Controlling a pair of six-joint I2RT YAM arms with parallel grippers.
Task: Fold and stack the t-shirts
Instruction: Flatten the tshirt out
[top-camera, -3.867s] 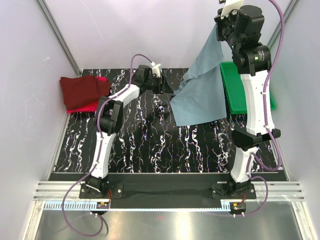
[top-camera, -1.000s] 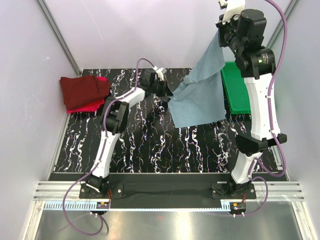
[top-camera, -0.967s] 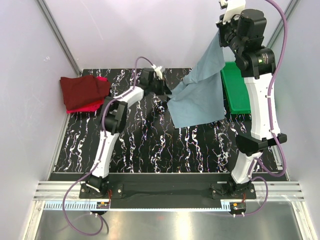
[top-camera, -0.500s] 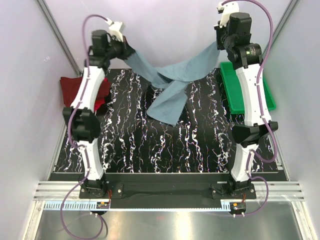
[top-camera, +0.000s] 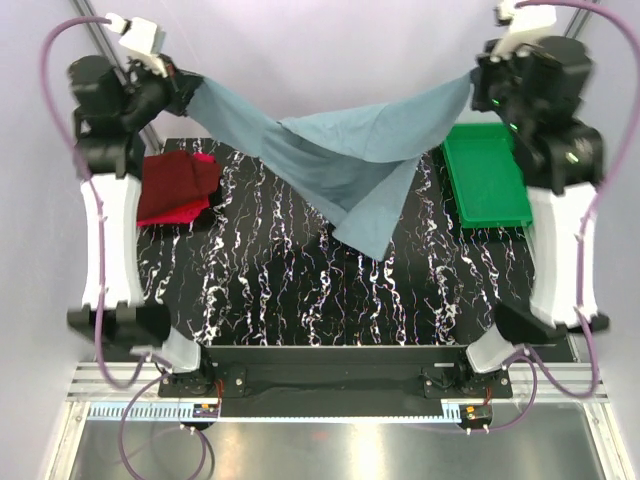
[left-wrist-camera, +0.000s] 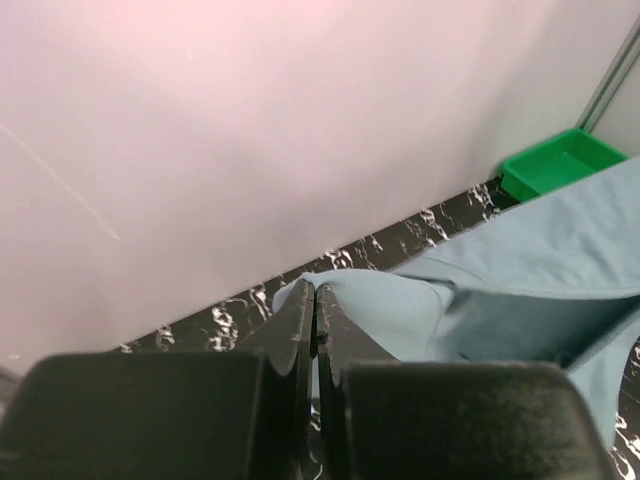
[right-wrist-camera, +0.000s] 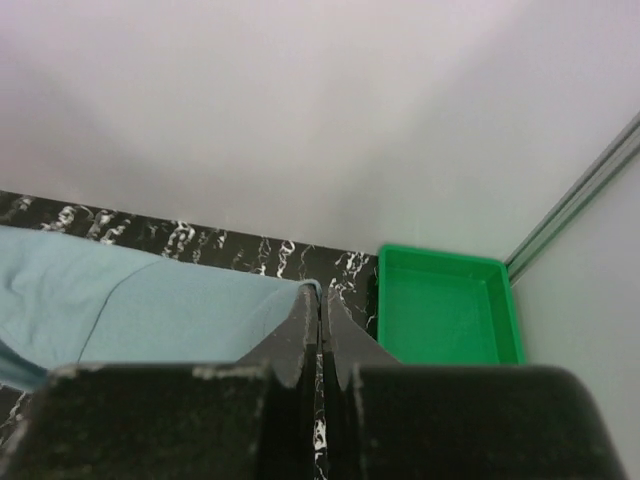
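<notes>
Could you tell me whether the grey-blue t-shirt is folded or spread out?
Spread, unfolded: the grey-blue t-shirt hangs between the left end effector and right end effector, sagging midway.

We see our right gripper (right-wrist-camera: 320, 296) with its two dark fingers (right-wrist-camera: 296, 340) pressed tight together, pinching the edge of the grey-blue t-shirt (right-wrist-camera: 150, 310) right at the tips. The cloth spreads out to the left of the fingers, above the black table (right-wrist-camera: 230, 245) with white squiggles. Just to the right of the fingertips sits a green tray (right-wrist-camera: 440, 258), and past the tips is a pale wall (right-wrist-camera: 300, 120).
</notes>
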